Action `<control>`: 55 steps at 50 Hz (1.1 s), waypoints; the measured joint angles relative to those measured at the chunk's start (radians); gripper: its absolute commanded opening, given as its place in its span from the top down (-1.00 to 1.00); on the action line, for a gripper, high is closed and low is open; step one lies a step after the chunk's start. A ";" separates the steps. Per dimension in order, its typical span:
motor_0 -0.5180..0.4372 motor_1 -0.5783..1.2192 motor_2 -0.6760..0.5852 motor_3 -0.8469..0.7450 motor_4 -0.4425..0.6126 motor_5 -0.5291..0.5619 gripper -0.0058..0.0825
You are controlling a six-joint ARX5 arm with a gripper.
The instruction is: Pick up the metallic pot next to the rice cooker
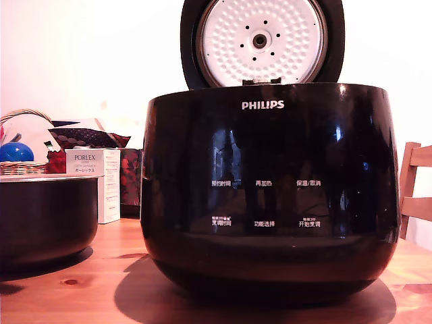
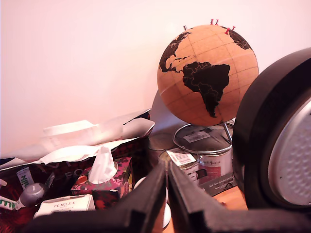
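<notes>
The rice cooker [image 1: 270,189] fills the middle of the exterior view, glossy black with a white PHILIPS logo and its lid [image 1: 262,42] raised, showing the dimpled white inner plate. The metallic pot [image 1: 46,216] sits on the wooden table at the exterior view's left, dark with a thin pale rim, partly cut off by the frame edge. My gripper [image 2: 167,167] appears only in the wrist view, its black fingers [image 2: 146,199] pressed together with nothing between them. The cooker's lid [image 2: 279,145] stands close beside it. The pot is out of the wrist view.
Behind the pot stand a white PORLEX box [image 1: 98,182], a wicker basket [image 1: 23,145] with a blue ball, and dark patterned bags. The wrist view shows a cork globe [image 2: 209,73] on a paint tin [image 2: 206,160], and a tissue box [image 2: 104,182]. A wooden chair [image 1: 415,189] stands at the exterior view's right.
</notes>
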 measured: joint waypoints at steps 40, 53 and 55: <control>0.153 -0.077 0.000 -0.178 0.110 0.125 0.92; 0.177 -0.128 0.002 -0.631 0.226 0.301 0.92; 0.179 -0.126 0.008 -0.705 0.256 0.389 0.92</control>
